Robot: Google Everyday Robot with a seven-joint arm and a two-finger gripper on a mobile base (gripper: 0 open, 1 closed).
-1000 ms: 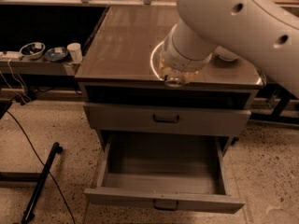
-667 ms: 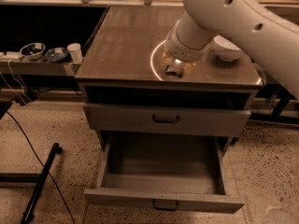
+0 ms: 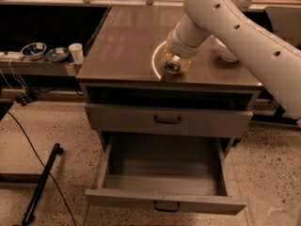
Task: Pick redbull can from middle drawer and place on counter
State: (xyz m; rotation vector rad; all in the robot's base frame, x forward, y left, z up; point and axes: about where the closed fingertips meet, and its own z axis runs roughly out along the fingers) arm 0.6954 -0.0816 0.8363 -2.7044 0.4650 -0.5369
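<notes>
The redbull can (image 3: pixel 172 66) shows as a silvery can with a shiny round rim facing me, in my gripper (image 3: pixel 175 63). The gripper is opening around it, at the front middle of the counter (image 3: pixel 124 39), right by the white arc line (image 3: pixel 154 60). I cannot tell whether the can touches the counter top. The middle drawer (image 3: pixel 117 178) is pulled out below, its floor bare. My white arm runs from the upper right down to the gripper.
A closed drawer front (image 3: pixel 122 119) with a dark handle sits above the open one. A white bowl (image 3: pixel 227 54) stands on the counter behind the arm. A side shelf (image 3: pixel 28 66) at the left holds two bowls and a cup (image 3: pixel 75 52). Cables and a dark bar (image 3: pixel 40 185) lie on the floor.
The arm has moved lower, still partly covering the white bowl. The gripper with the can has shifted slightly farther onto the counter.
</notes>
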